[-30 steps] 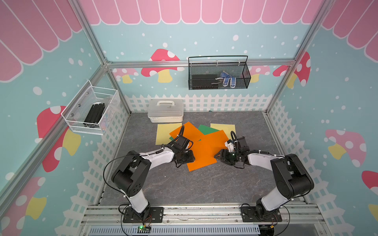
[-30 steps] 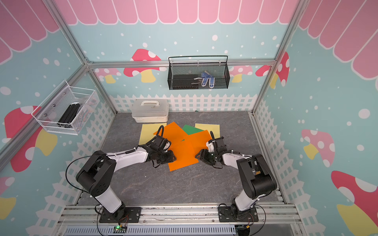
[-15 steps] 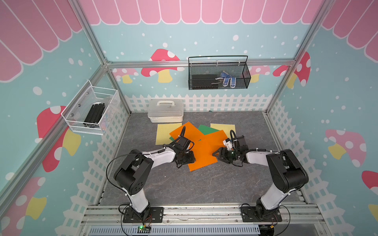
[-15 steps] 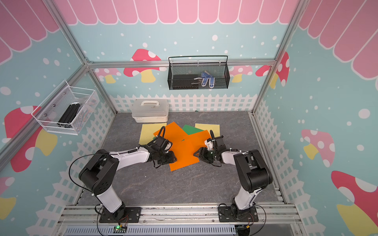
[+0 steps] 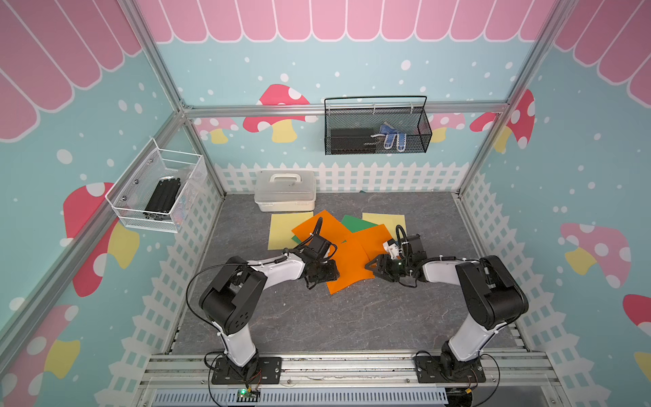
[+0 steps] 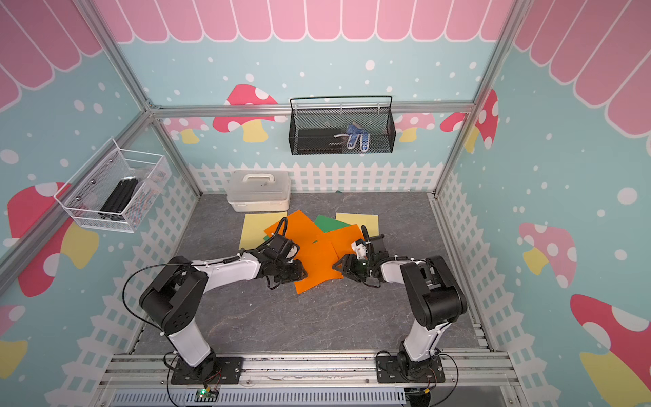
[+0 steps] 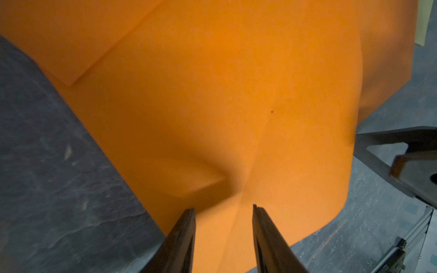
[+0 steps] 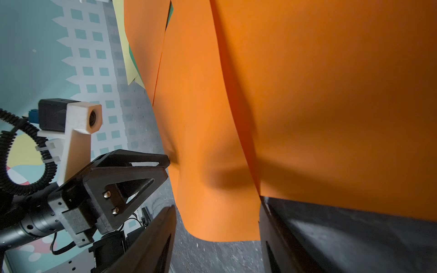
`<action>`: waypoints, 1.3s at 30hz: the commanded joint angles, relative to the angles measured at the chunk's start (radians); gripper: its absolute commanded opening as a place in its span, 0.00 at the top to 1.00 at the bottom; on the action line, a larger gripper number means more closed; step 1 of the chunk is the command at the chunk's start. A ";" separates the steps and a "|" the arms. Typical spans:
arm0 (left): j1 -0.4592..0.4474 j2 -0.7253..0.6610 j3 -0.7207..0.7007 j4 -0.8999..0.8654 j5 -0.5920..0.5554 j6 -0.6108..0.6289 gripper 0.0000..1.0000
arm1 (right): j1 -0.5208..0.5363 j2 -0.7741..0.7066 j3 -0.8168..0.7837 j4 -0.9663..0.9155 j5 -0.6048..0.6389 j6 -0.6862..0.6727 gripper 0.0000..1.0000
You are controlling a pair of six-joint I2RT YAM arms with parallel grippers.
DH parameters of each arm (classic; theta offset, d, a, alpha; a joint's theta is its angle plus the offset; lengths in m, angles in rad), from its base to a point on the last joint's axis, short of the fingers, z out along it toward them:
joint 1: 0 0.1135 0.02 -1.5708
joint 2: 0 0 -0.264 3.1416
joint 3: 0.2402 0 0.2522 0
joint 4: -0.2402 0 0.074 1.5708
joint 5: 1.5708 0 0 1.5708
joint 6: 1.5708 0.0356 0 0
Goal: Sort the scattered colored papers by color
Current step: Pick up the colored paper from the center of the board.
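Orange papers (image 5: pixel 348 267) overlap mid-floor in both top views, over a green paper (image 5: pixel 355 222), with pale yellow papers at the left (image 5: pixel 281 229) and right (image 5: pixel 387 218). My left gripper (image 5: pixel 326 275) rests on the front orange sheet's left edge. In the left wrist view it (image 7: pixel 222 209) is open, tips down on the buckled orange sheet (image 7: pixel 236 118). My right gripper (image 5: pixel 373 266) is at that sheet's right corner. In the right wrist view it (image 8: pixel 216 205) stands open with the orange corner (image 8: pixel 212 212) between its fingers; another orange sheet (image 8: pixel 331 118) lies beyond one fingertip.
A white lidded box (image 5: pixel 285 190) stands at the back left against the fence wall. A black mesh basket (image 5: pixel 377 127) hangs on the back wall and a white wire basket (image 5: pixel 158 192) on the left wall. Grey floor (image 5: pixel 352 324) lies in front of the papers.
My right gripper has stayed at the orange sheet's right corner, and its jaws have narrowed a little. The left arm has stayed put.
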 commanded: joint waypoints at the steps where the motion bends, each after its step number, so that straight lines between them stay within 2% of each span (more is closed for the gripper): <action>1: -0.013 0.043 0.007 -0.030 -0.005 -0.011 0.57 | 0.003 0.028 -0.025 0.052 -0.018 0.058 0.41; 6: -0.018 0.055 0.011 -0.028 -0.004 -0.014 0.56 | 0.006 0.067 -0.048 0.305 -0.110 0.211 0.39; 10: -0.019 0.058 0.012 -0.029 -0.004 -0.014 0.57 | 0.008 0.092 -0.066 0.468 -0.136 0.294 0.38; 17: -0.019 0.061 0.012 -0.028 -0.004 -0.016 0.57 | 0.010 0.083 -0.070 0.593 -0.157 0.352 0.36; 25: -0.019 0.070 0.013 -0.028 -0.002 -0.015 0.57 | 0.010 0.128 -0.037 0.590 -0.158 0.338 0.34; 28: -0.019 0.072 0.011 -0.028 -0.003 -0.015 0.57 | 0.011 0.157 0.003 0.533 -0.144 0.291 0.34; 35: -0.019 0.070 0.008 -0.029 -0.004 -0.012 0.57 | 0.010 0.165 0.218 0.047 -0.065 -0.060 0.34; 39: -0.019 0.076 0.010 -0.027 -0.001 -0.012 0.57 | 0.009 0.208 0.289 -0.051 -0.061 -0.129 0.34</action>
